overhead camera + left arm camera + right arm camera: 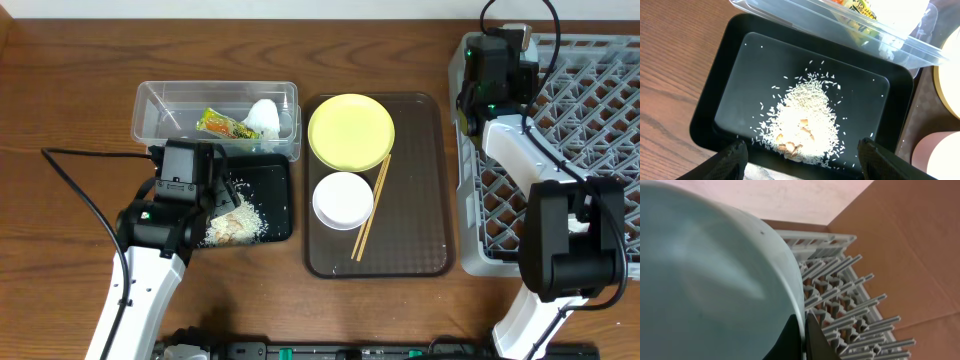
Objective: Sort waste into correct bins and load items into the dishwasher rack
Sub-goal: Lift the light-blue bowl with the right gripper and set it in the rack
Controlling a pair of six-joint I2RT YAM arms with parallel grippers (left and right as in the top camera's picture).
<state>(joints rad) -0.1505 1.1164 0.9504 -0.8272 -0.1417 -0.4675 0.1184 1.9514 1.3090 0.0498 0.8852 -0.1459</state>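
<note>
Right gripper (801, 326) pinches light blue bowl (705, 280) rim at dishwasher rack (850, 310), upper right overhead: loading step; next likely needs lowering, then release. Left gripper (805, 162) wide.

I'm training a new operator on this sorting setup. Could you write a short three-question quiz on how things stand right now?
1. True or false: the rice scraps lie in the black tray.
2. Fill in: the right hand, at the dishwasher rack, is shut on the rim of the ___.
3. Where is the wrapper? A: in the clear tub. B: in the black tray. C: in the dishwasher rack.

Key:
1. True.
2. light blue bowl.
3. A.
</note>
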